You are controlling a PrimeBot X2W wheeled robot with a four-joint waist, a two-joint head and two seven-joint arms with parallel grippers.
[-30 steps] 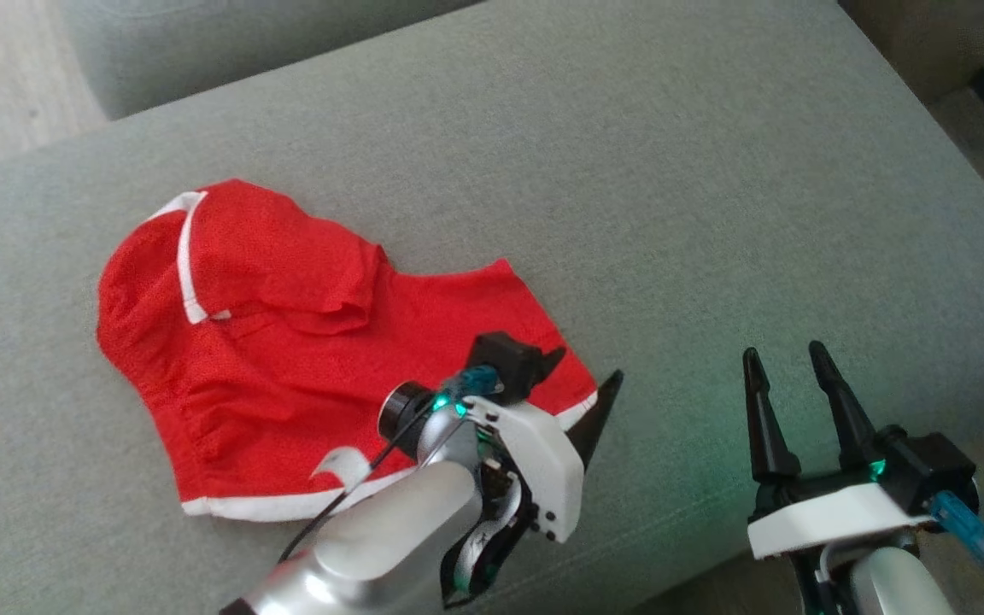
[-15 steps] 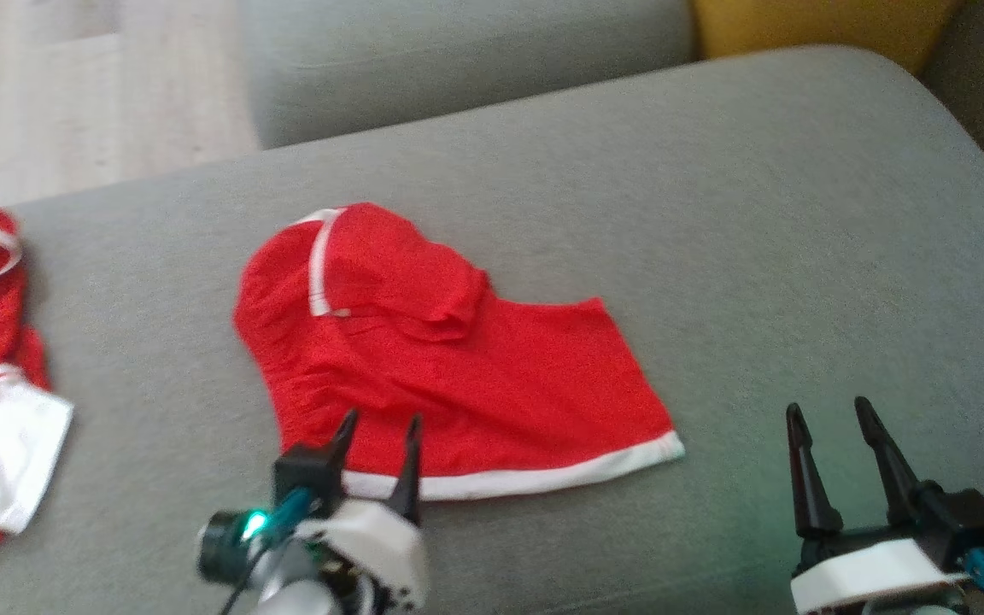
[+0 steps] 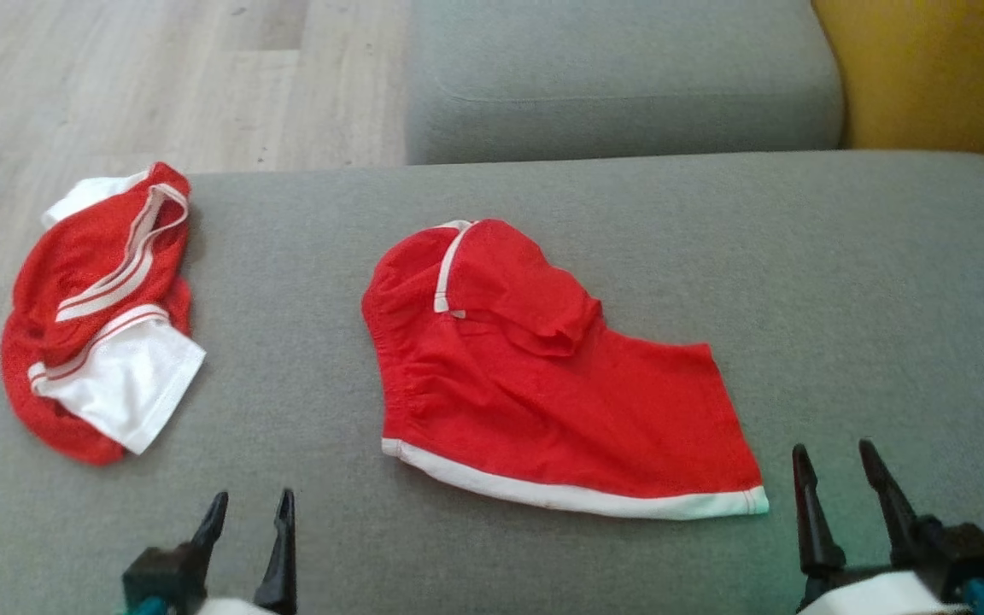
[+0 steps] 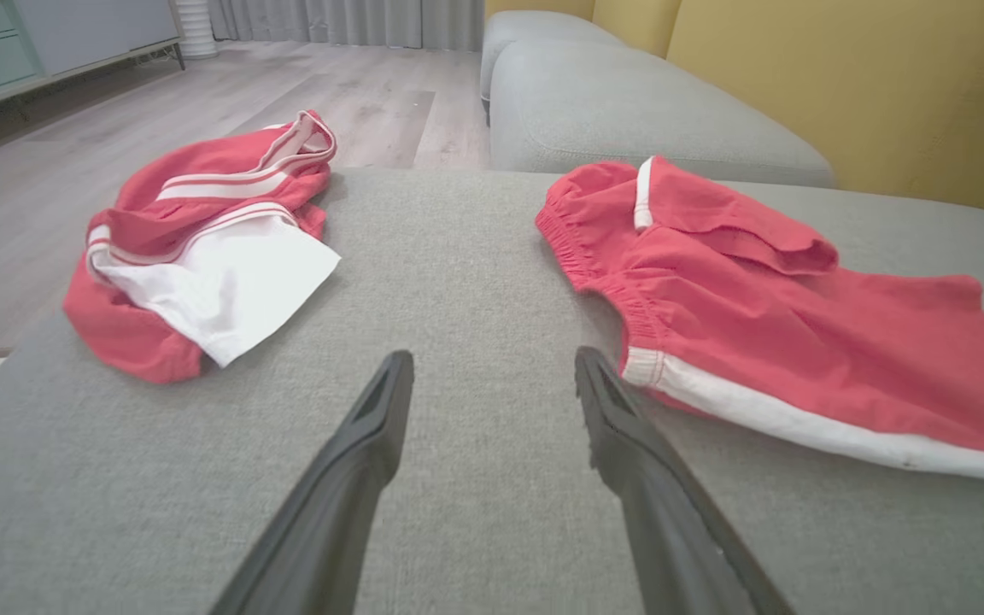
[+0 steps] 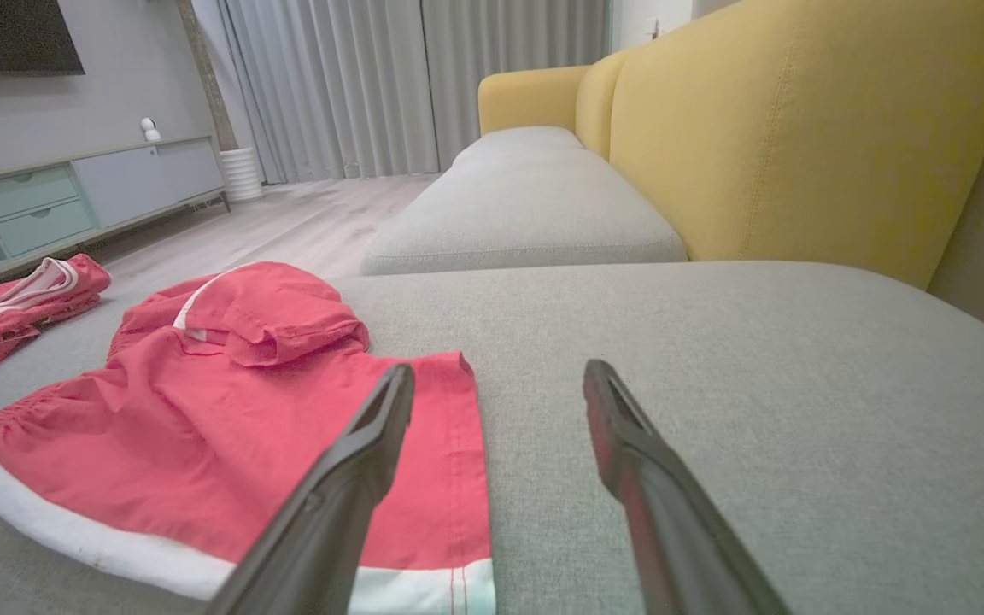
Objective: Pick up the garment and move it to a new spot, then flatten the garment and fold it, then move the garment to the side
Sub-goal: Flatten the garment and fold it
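Broadly, the grey seat cushion (image 3: 799,282) is the one holder, bearing both pieces of clothing. At its middle lies the red garment (image 3: 560,401), loosely spread, with one flap rumpled near the waistband. Flattening, folding and the shift aside are left. A second red-and-white garment (image 3: 90,316) sits crumpled at the cushion's left end. The left gripper (image 3: 253,497) and right gripper (image 3: 833,448) hover wide apart, empty.

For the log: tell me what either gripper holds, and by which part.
Nothing is held: left gripper and right gripper are open, empty; the shorts lie free.
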